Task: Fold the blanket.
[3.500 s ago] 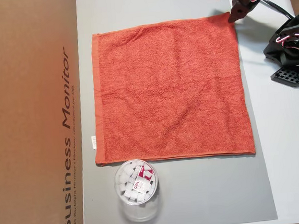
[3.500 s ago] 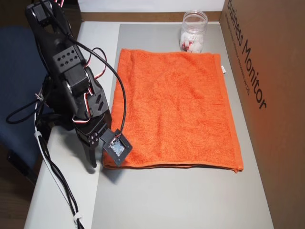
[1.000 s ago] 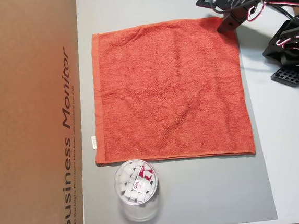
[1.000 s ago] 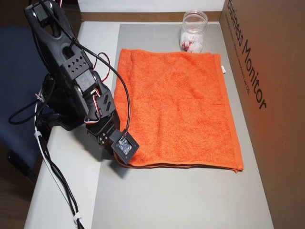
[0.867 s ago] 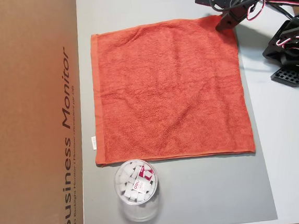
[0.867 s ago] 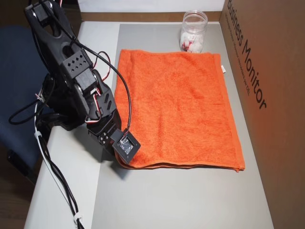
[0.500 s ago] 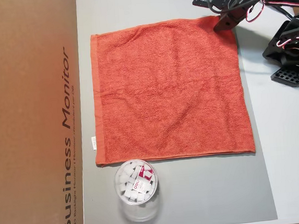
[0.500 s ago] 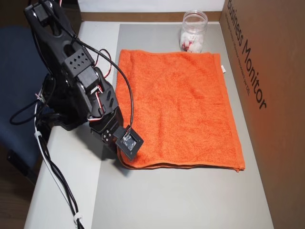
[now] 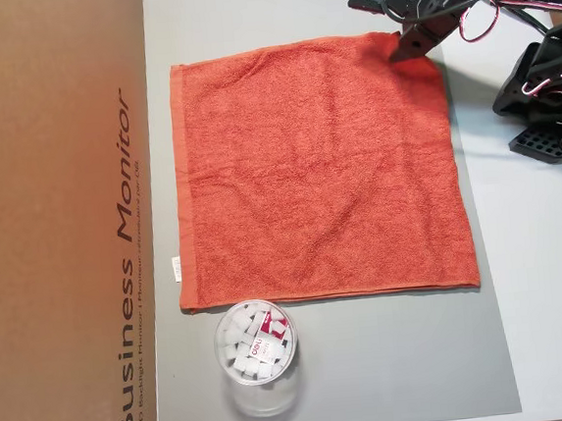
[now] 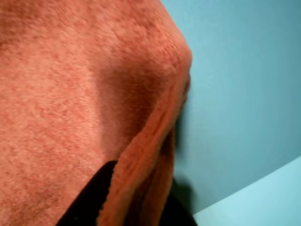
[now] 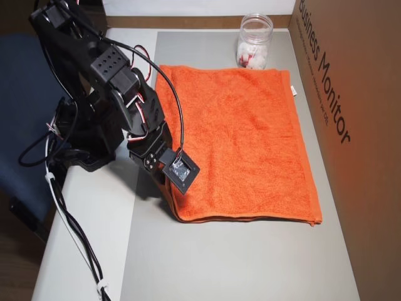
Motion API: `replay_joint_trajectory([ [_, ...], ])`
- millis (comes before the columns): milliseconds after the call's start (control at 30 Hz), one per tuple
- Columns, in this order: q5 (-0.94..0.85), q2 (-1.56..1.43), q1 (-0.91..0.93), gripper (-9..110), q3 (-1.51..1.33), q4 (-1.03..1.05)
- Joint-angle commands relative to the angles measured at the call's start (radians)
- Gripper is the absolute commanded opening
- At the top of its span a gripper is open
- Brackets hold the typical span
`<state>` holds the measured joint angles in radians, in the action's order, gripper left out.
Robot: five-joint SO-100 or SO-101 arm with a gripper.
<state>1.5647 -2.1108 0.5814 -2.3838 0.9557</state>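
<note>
The orange-red blanket [image 9: 317, 168] lies nearly flat on the grey mat [image 9: 373, 360]. My gripper [image 9: 407, 47] is shut on its top right corner in this overhead view. Seen from the other overhead camera, that is the near left corner of the blanket [image 11: 238, 138], and the gripper [image 11: 172, 202] has pulled it up and inward into a small raised fold. In the wrist view the blanket [image 10: 70, 94] edge is pinched between the black fingers [image 10: 89, 202], with the mat [image 10: 235, 94] beyond. A small white tag [image 9: 176, 267] shows at the far edge.
A clear plastic jar [image 9: 256, 346] [image 11: 254, 47] with white and red pieces stands on the mat just off the blanket's edge. A large cardboard box [image 9: 56, 230] [image 11: 351, 125] borders the mat on the side opposite the arm base [image 9: 546, 89] [image 11: 88, 125].
The gripper has moved inward over the blanket with the corner in it. The corner has lifted off the mat and slid toward the blanket's middle.
</note>
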Motion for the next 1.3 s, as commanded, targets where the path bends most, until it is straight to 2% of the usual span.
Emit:
replay_joint_trajectory([
  [0,0.028,-0.018,-0.029,0,0.049,0.002],
  [300,0.187,-0.018,-0.164,0,0.114,0.002],
  [700,0.215,-0.018,-0.206,0,0.163,-0.014],
  [1267,0.419,-0.018,-0.403,0,0.298,-0.014],
])
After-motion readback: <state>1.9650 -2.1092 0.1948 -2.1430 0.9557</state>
